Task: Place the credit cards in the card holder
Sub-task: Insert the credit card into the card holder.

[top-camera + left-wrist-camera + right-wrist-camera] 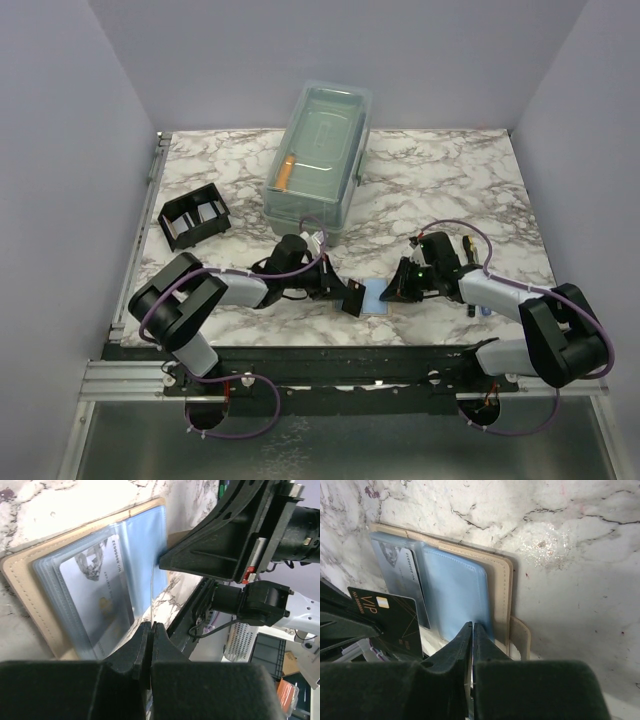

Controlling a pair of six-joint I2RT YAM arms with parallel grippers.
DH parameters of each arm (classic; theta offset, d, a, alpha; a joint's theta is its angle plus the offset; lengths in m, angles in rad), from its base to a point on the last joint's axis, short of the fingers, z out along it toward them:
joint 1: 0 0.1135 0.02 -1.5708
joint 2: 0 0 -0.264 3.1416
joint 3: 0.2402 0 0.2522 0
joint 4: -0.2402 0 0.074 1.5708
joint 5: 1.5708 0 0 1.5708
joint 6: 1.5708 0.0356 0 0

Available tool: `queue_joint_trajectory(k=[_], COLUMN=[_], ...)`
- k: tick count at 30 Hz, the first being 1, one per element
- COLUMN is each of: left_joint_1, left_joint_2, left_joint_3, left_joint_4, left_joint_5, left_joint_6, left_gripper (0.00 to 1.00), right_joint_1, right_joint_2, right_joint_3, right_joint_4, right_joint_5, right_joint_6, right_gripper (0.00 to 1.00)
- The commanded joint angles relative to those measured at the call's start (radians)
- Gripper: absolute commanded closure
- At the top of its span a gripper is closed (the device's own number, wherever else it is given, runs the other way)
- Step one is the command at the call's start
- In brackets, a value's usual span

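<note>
Nearest you, your left fingers (141, 647) are clamped on the dark card (385, 622). They grip it at one end, so it is lifted off the table (440, 190), and the left wrist view shows it only as a thin line. I'd call that a good carry grip: most of the card is free to drop into a slot.

Just beside it, your right fingers (459, 647) are closed together, with their tips at the edge of the blue sleeve (455, 595) of the tan card holder. I can't tell whether they pinch the plastic or merely press on it. Either way, they seem placed to pin the card holder so it doesn't drag along. The light card (97, 600) sits tucked in that sleeve, already in.

Further back on your left, a black box (200, 236) stands open-topped, with no card in it that I can see. It's well apart from both cards. At the far end is the clear box (318, 160), out of play.
</note>
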Motion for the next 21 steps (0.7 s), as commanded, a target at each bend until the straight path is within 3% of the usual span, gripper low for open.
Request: queue_joint_trajectory(k=[1,21], left_joint_1=[-0.003,-0.002], left_joint_2=[0.037,0.097], left_joint_3=[0.01,0.015], left_joint_4=[0.016,0.013], left_joint_5=[-0.02,-0.08], left_joint_6=[0.041,0.044], left_gripper=[1.0,1.0], right_joint_1=[-0.005,-0.004], right_joint_2=[0.024,0.031], right_joint_3=[-0.016,-0.02], right_joint_4=[-0.012,0.003], right_joint_5=[0.059,0.042], right_joint_6=[-0.023,-0.026], right_gripper=[0.93,0.95])
